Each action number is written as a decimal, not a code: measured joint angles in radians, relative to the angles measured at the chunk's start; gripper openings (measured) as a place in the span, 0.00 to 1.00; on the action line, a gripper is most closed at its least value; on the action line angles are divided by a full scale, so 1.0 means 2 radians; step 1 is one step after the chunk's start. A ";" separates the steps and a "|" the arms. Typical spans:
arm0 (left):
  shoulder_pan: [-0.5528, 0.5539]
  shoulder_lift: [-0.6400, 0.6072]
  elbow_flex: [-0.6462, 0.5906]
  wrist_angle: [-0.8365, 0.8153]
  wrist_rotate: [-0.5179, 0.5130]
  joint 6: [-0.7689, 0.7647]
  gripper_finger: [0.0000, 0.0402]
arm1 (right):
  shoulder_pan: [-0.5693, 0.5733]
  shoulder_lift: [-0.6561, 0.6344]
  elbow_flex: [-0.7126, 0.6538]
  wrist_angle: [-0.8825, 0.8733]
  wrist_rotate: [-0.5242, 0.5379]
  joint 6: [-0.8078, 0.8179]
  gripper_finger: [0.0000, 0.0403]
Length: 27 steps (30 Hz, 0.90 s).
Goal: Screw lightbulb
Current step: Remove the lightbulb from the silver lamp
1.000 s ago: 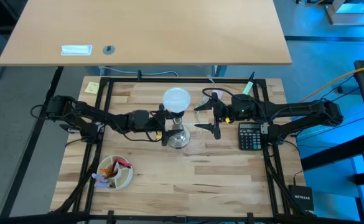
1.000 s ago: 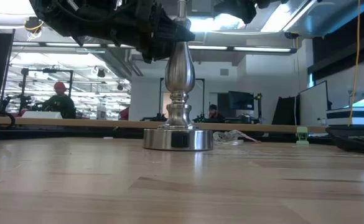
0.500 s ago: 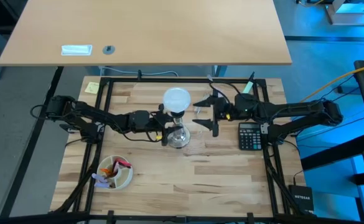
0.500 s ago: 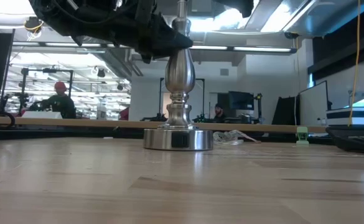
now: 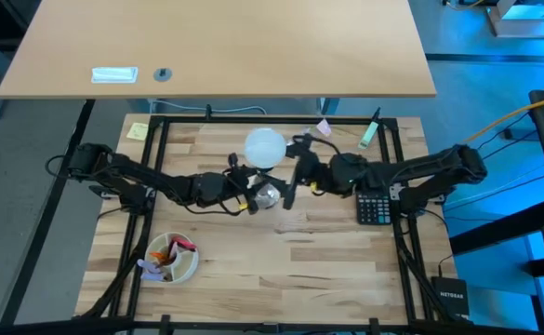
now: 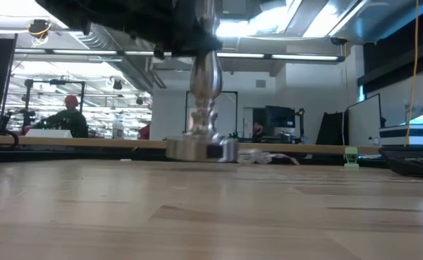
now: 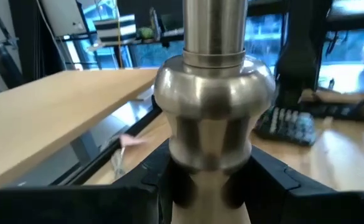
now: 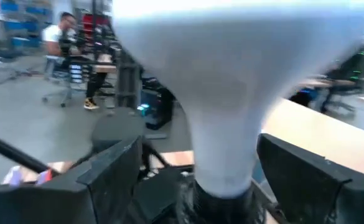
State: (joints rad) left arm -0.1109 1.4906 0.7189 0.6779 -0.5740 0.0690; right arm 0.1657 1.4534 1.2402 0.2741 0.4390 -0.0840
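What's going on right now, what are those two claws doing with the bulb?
Left gripper clamped on the silvery stand. Right gripper open, fingers either side of the lightbulb neck. Bulb sits in the stand. Nothing in the way.

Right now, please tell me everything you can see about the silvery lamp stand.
The silvery stand looks like polished metal: a round flat foot, a ringed neck and a bulging, vase-shaped stem. In the low view it looks tilted, its foot raised off the wooden table. The left gripper is shut on its stem, a dark finger on each side. The white frosted lightbulb sits on its top, and the right gripper stands open around the bulb's neck.
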 joint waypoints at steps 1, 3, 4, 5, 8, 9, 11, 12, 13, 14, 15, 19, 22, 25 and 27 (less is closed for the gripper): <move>-0.003 0.000 0.003 0.002 -0.006 -0.002 0.31 | 0.002 0.010 0.015 -0.007 0.013 -0.001 0.80; -0.008 0.000 0.007 0.003 -0.015 -0.002 0.31 | 0.003 0.028 0.039 -0.019 0.045 -0.001 0.80; -0.011 0.000 0.008 0.002 -0.016 0.000 0.31 | 0.003 0.034 0.046 -0.026 0.058 -0.002 0.80; -0.013 0.000 0.009 0.002 -0.017 0.001 0.31 | 0.002 0.040 0.053 -0.026 0.064 -0.003 0.80; -0.017 0.000 0.014 0.002 -0.022 0.003 0.31 | 0.002 0.051 0.064 -0.018 0.070 -0.011 0.79; -0.017 0.000 0.015 0.003 -0.024 0.001 0.31 | 0.002 0.054 0.069 -0.015 0.079 -0.013 0.79; -0.017 0.000 0.016 0.004 -0.024 -0.002 0.31 | 0.002 0.056 0.073 -0.016 0.091 -0.015 0.76; -0.017 0.000 0.016 0.003 -0.024 -0.004 0.31 | 0.002 0.057 0.075 -0.018 0.091 -0.016 0.74; -0.017 0.000 0.016 0.003 -0.024 -0.005 0.31 | 0.003 0.057 0.076 -0.019 0.091 -0.016 0.72; -0.017 0.000 0.016 0.003 -0.024 -0.006 0.31 | 0.005 0.057 0.077 -0.019 0.091 -0.017 0.70; -0.017 0.000 0.016 0.003 -0.025 -0.008 0.31 | 0.009 0.057 0.077 -0.018 0.091 -0.017 0.67; -0.017 0.000 0.016 -0.003 -0.028 -0.025 0.31 | 0.019 0.054 0.077 -0.016 0.096 -0.034 0.59; -0.019 0.000 0.016 -0.004 -0.028 -0.025 0.31 | 0.020 0.054 0.077 -0.019 0.094 -0.040 0.52; -0.020 0.000 0.016 -0.003 -0.028 -0.019 0.31 | 0.019 0.054 0.077 -0.020 0.076 -0.041 0.43; -0.020 0.000 0.016 -0.003 -0.028 -0.019 0.31 | 0.017 0.054 0.077 -0.020 0.070 -0.044 0.38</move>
State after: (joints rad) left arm -0.1509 1.4902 0.7502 0.6720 -0.6300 0.0300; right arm 0.1996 1.5623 1.3949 0.2348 0.5791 -0.1724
